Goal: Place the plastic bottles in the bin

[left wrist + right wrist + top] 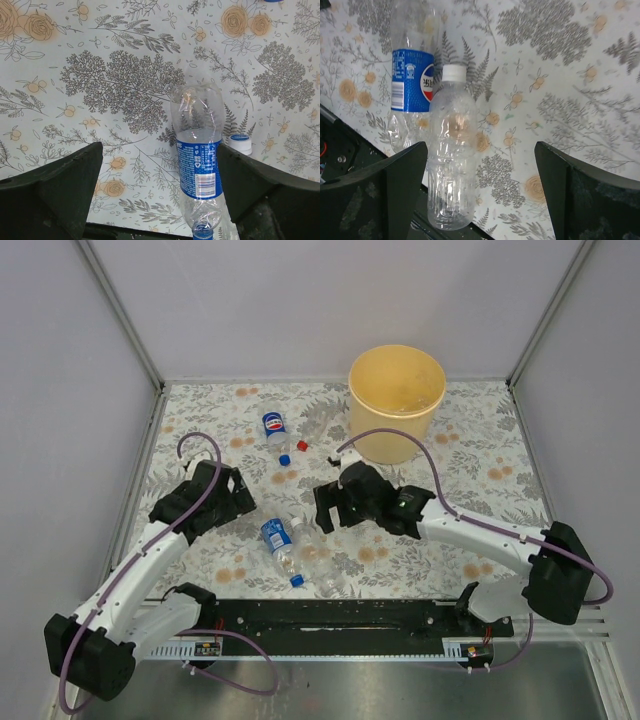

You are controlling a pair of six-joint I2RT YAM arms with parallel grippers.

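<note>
Floral cloth covers the table [490, 455], which is walled in by plain white panels. At the far edge, right of centre, stands the bin [396, 390]. The right arm's purple cable [400, 435] crosses its lower front, and faint glints inside it are too pale to identify. Left of the bin, near the far edge, lies the far bottle [274, 429] with its blue label, and a bottle with a red cap [302, 445] lies just beside it. Whether the blue cap [285, 459] at its neck is screwed on I cannot tell.

Toward the near edge, about centre, two more bottles lie side by side. One is the labelled bottle [277, 543]. The other is the clear bottle [320, 562], whose outline nearly vanishes against the pattern from above.

The left gripper [159, 160] hangs over the labelled bottle with its jaws spread wide and nothing clamped. The bottle lies in the gap close to one finger [265, 195], though contact cannot be judged, and the bottom of the left wrist view shows its neck and blue cap. That finger hides all of the clear bottle except its white cap.

The right gripper [480, 150] is likewise spread wide and holds nothing. The clear bottle lies in the gap near one of its fingers, and the top of the right wrist view cuts off the base of the labelled bottle
</note>
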